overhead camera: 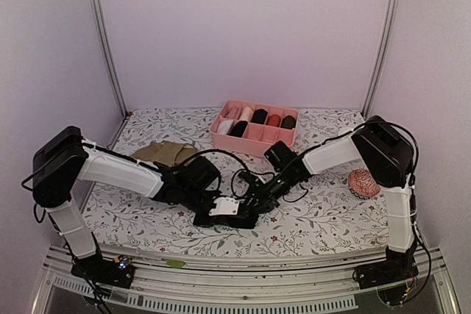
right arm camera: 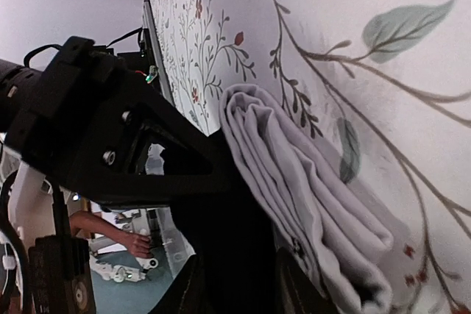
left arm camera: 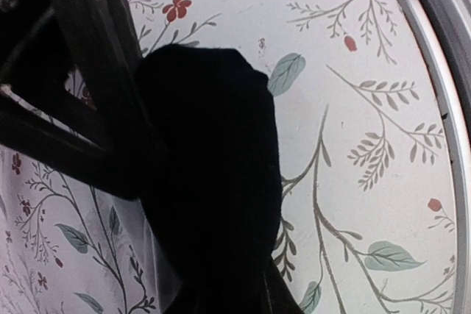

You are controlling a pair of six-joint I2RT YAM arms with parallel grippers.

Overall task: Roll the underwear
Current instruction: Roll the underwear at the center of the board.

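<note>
A white pair of underwear lies bunched on the floral table near the front middle. My left gripper (overhead camera: 208, 207) and right gripper (overhead camera: 255, 198) meet over it from either side. In the left wrist view my left gripper's own black body (left arm camera: 213, 152) fills the middle, and the gripper (left arm camera: 221, 288) seems shut on the underwear. In the right wrist view my right gripper (right arm camera: 235, 281) is opening, next to the folded white fabric (right arm camera: 309, 196). An olive-brown pair (overhead camera: 165, 154) lies flat at the back left.
A pink divided box (overhead camera: 221, 131) with several rolled items stands at the back middle. A red-and-white patterned ball (overhead camera: 363, 183) sits by the right arm. The table's front metal edge (left arm camera: 441, 71) runs close to the underwear. The right gripper's black frame (right arm camera: 110, 130) crowds the right wrist view.
</note>
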